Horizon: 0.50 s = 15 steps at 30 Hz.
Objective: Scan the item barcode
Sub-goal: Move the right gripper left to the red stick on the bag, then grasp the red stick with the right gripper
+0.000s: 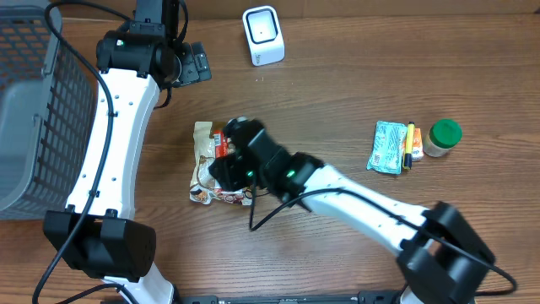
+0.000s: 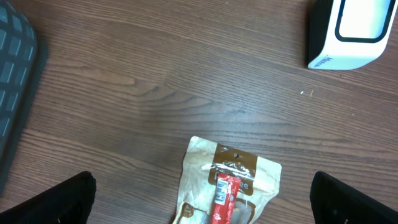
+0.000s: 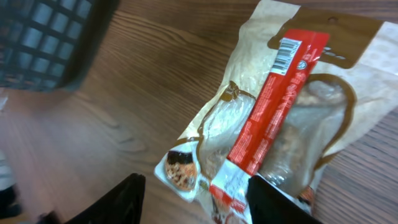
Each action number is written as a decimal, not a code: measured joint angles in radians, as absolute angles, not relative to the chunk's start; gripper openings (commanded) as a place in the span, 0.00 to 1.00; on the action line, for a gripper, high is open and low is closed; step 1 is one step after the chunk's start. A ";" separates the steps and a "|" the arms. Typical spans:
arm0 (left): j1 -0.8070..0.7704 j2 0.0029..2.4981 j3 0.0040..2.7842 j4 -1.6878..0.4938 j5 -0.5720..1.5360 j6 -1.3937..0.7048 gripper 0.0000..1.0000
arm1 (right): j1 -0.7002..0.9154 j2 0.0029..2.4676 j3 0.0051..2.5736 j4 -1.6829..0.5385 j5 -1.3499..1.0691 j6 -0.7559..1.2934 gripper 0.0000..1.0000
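Note:
The item is a tan and clear snack bag with a red stick pack on top, lying flat on the wooden table left of centre. A barcode shows on the upper end of the red pack. My right gripper is down over the bag's near end, jaws half closed above it, neither finger touching the plastic. In the overhead view the right gripper covers the bag's right side. My left gripper hangs wide open above the table beyond the bag's far end, touching nothing. The white scanner stands at the back.
A grey mesh basket fills the left edge. At the right lie a green packet, an orange and yellow marker and a small jar with a green lid. The scanner is also in the left wrist view.

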<state>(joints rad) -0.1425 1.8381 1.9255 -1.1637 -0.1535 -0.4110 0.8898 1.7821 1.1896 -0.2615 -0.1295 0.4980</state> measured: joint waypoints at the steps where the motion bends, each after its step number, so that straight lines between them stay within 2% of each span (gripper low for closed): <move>1: -0.142 1.838 1.925 -1.163 -0.154 -0.411 1.00 | 0.898 1.793 1.190 -0.253 -0.115 0.498 0.59; 9: -0.142 1.838 1.925 -1.163 -0.154 -0.411 1.00 | 0.914 1.885 1.190 -0.239 -0.033 0.499 0.60; 15: -0.142 1.838 1.925 -1.163 -0.154 -0.411 1.00 | 0.914 1.931 1.190 -0.192 -0.031 0.497 0.56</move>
